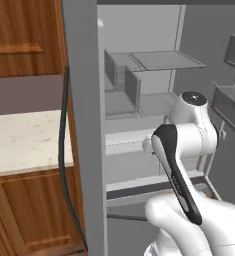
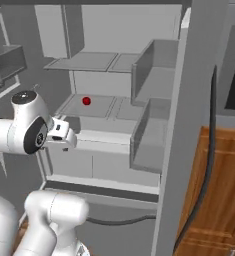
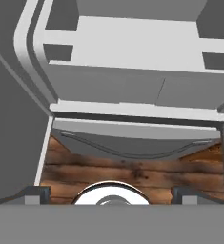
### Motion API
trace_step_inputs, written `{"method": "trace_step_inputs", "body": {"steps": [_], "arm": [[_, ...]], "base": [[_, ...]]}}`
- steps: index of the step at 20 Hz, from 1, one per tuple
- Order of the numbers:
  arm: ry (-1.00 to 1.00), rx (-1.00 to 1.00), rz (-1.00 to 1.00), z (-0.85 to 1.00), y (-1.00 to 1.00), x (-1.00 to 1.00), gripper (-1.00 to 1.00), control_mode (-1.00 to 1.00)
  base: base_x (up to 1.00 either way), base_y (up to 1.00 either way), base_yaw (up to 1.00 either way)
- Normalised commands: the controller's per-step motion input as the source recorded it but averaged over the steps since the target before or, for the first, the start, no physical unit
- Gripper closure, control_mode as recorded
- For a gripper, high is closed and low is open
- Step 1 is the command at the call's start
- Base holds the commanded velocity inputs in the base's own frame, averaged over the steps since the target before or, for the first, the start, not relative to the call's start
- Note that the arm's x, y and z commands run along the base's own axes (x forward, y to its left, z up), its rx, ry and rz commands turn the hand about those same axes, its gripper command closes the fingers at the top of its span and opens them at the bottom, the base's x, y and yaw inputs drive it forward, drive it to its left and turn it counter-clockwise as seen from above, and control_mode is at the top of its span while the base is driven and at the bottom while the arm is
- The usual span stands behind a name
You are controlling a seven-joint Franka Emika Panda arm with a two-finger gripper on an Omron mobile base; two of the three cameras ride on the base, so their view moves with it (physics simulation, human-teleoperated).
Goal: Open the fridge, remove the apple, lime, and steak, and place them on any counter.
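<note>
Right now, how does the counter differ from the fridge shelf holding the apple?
The counter is cream speckled stone; the shelf is plain grey. The counter sits over brown wooden cabinets beside the fridge; the shelf is inside the open fridge, with the red apple on it. Both are flat, level surfaces.

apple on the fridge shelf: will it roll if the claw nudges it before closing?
Probably. The apple looks like a small smooth ball sitting alone on a flat shelf with nothing beside it, so a nudge would likely send it rolling. It seems rigid, so a centred pinch should hold. The claw stands open, pointing at the floor.
</note>
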Motion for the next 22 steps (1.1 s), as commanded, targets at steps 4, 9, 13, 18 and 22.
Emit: {"method": "trace_step_inputs", "body": {"steps": [4, 9, 13, 18, 22], "arm": [[0.0, 0.0, 0.0, 0.0, 0.0, 0.0, -1.0, 1.0], [-0.19, 0.05, 0.12, 0.09, 0.0, 0.4, -1.0, -1.0], [-0.43, 0.22, 0.03, 0.15, 0.0, 0.49, -1.0, -1.0], [-0.2, 0.14, 0.0, 0.01, 0.09, 0.87, -1.0, -1.0], [0.0, 0.01, 0.0, 0.0, 0.38, 1.0, -1.0, -1.0]], "base": [[1.0, -0.24, 0.25], [0.0, 0.0, 0.0], [0.0, 0.0, 0.0], [0.0, 0.0, 0.0], [0.0, 0.0, 0.0]]}}
